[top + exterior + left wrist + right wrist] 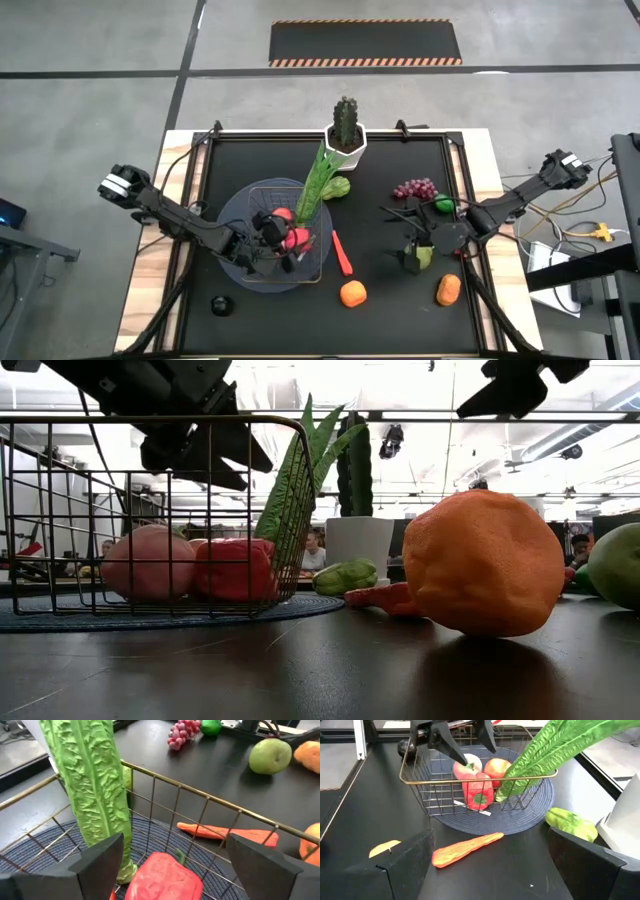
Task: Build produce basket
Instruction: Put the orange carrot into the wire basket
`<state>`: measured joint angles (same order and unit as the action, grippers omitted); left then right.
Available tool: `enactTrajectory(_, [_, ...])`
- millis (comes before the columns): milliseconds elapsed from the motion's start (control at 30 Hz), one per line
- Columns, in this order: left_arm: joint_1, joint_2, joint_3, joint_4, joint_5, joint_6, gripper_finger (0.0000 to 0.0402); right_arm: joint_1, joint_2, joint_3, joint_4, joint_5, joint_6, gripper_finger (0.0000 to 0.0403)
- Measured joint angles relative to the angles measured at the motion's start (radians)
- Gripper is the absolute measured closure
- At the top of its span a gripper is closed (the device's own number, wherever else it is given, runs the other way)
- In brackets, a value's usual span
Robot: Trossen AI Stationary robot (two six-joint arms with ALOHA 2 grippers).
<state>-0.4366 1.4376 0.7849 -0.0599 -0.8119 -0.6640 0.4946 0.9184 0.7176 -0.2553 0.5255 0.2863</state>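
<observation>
High view shows my left end effector spread above the dark wire-mesh basket, over a glossy red toy pepper; light, stiff, slippery, so I'd pinch its middle; my right end effector is spread near the green pear

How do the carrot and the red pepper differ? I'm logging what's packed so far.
The carrot is long, thin and orange-red; the red pepper is short, blocky and red with a green stem. The carrot lies flat on the black table beside the basket, outside it; the red pepper sits inside, below the left gripper and its open fingers. Both are toy vegetables, and neither is held.
</observation>
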Motion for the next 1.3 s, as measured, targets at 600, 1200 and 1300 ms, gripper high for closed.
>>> enactTrajectory(600, [0.004,0.000,0.002,0.009,0.021,0.027,0.0069,0.000,0.000,-0.081,0.093,0.052,-0.011,0.0033])
enactTrajectory(1200, [0.003,-0.037,0.077,0.057,0.021,0.334,0.0069,-0.091,0.000,-0.088,0.099,0.088,0.094,0.0033])
enactTrajectory(1300, [0.003,-0.054,0.091,0.054,0.020,0.419,0.0069,-0.165,0.000,-0.088,0.066,0.012,0.180,0.0036])
